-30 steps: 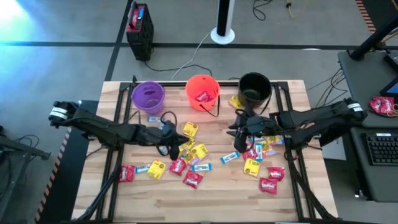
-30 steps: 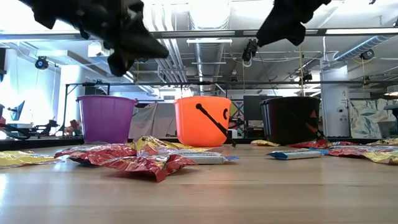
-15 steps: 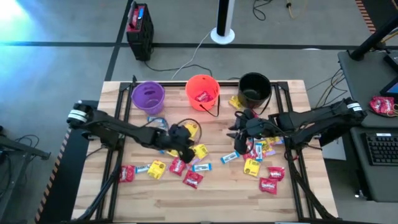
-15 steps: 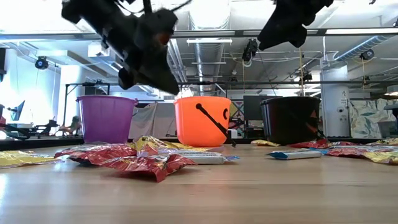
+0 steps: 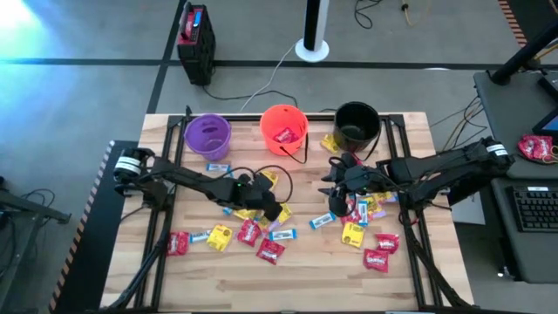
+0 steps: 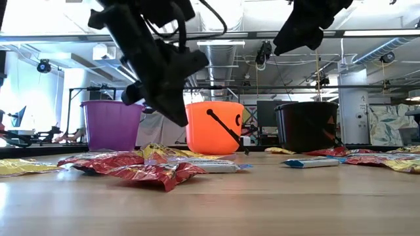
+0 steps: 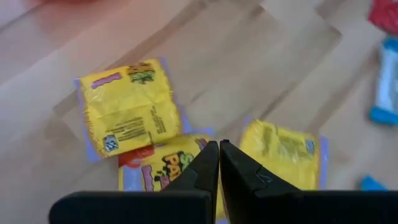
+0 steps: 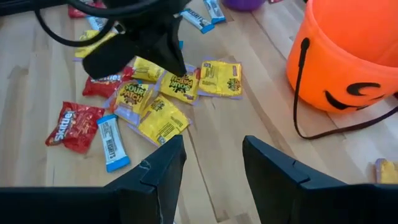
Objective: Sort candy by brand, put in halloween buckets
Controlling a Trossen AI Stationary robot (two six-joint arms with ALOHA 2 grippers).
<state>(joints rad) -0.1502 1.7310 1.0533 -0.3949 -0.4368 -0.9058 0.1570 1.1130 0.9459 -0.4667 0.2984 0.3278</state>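
Left hand (image 5: pixel 272 212), fingers pressed together, hovers over yellow candy (image 7: pixel 127 109): spread fingers first, straddle one packet. Right hand (image 5: pixel 333 181) spread, empty.

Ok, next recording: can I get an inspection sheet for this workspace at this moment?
Surface: wooden table, slatted.
Job's things: purple bucket, orange bucket, black bucket in a row; candy scattered in front.
Clutter: nothing seen.
End effectors: left end effector shut, over yellow packets; right end effector open, empty, near the black bucket.
Cables: white cable on the floor.
Surroundings: keyboard on side desk.
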